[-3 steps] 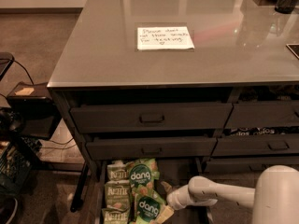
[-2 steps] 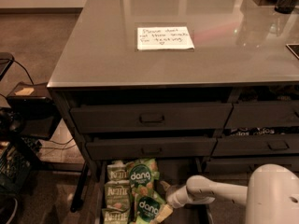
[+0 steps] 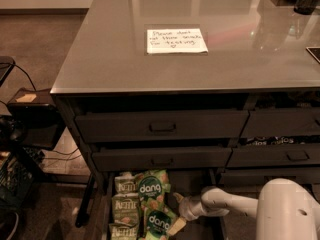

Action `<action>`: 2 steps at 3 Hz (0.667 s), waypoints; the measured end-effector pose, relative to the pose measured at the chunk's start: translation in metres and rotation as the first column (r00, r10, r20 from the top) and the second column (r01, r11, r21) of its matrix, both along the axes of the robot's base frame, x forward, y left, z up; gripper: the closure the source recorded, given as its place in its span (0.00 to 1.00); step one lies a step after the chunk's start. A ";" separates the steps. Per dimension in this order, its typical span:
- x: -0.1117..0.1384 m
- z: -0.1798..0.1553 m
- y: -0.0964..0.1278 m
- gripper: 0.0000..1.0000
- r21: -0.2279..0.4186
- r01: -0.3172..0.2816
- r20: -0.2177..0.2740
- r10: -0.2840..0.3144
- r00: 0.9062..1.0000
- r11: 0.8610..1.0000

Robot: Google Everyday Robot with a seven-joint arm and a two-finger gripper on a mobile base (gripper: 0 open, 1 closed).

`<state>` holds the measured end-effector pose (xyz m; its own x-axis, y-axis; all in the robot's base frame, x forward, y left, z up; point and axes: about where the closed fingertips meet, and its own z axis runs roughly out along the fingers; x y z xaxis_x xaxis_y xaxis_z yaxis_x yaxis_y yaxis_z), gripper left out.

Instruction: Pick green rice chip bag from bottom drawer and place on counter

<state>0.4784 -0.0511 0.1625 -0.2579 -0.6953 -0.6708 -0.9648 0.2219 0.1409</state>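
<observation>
Two green rice chip bags lie in the open bottom drawer under the left stack: one upper, one lower, each with a dark "dang" badge. My gripper reaches into the drawer from the right on a white arm. It is open, with its tan fingertips spread just right of the two bags, beside the lower bag's right edge. It holds nothing. The counter is the glossy grey cabinet top above, bearing a white handwritten note.
Paler "Kettle" bags lie left of the dang bags in the drawer. Two shut drawer fronts with recessed handles sit above it. More drawers are at the right. A dark cart and cables stand on the floor at left.
The arm's large white link has shifted slightly left. The gripper stays at nearly the same spot beside the bags, which have not moved.
</observation>
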 end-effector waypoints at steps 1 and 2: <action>0.002 -0.013 -0.004 0.00 0.005 0.010 -0.022 -0.010 1.000 1.000; -0.001 -0.030 -0.001 0.00 0.010 0.000 -0.062 0.000 0.998 1.000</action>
<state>0.4772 -0.0517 0.1326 -0.2991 -0.6885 -0.6607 -0.9542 0.2201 0.2027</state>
